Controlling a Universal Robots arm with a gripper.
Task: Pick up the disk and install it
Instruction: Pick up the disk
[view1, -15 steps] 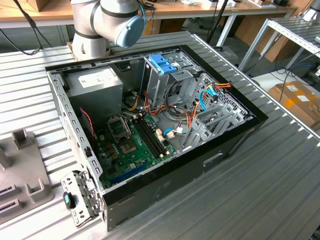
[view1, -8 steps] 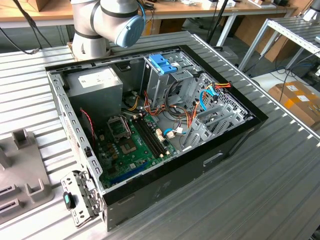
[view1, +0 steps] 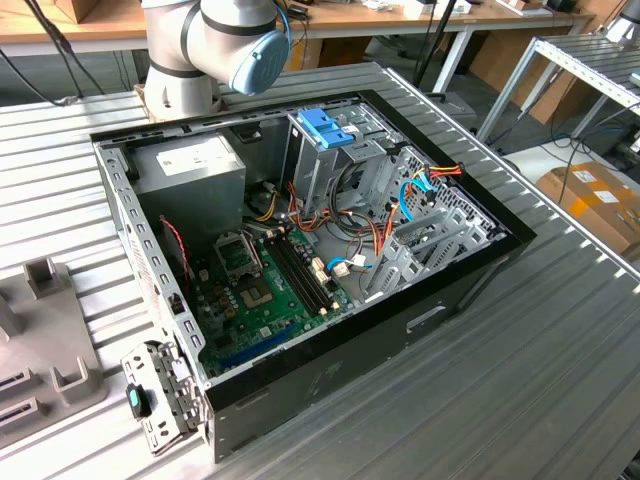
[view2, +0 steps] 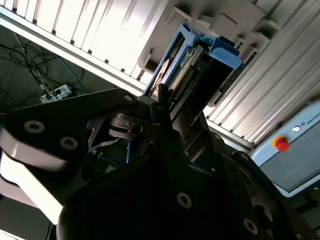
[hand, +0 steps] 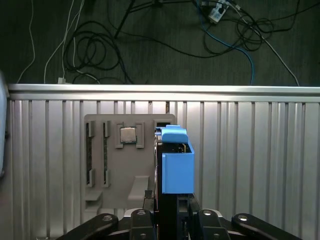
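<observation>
In both wrist views the disk (hand: 177, 167) (view2: 197, 57) stands on edge between my fingers, a dark flat body with bright blue side rails. My gripper (hand: 170, 202) (view2: 167, 107) is shut on its near end. Past the disk lies a grey holder plate (hand: 117, 170) on the ribbed metal table. In the exterior view the open computer case (view1: 470, 270) lies on its side on that table, with the arm's base (view1: 215, 40) behind it.
Inside the case are a green motherboard (view1: 255, 300), a grey power supply (view1: 190, 165), loose cables and a tall metal cage topped by a blue bracket (view1: 325, 127). The holder plate carries a small square chip (hand: 128, 134). Cables lie on the floor beyond the table edge (hand: 160, 88).
</observation>
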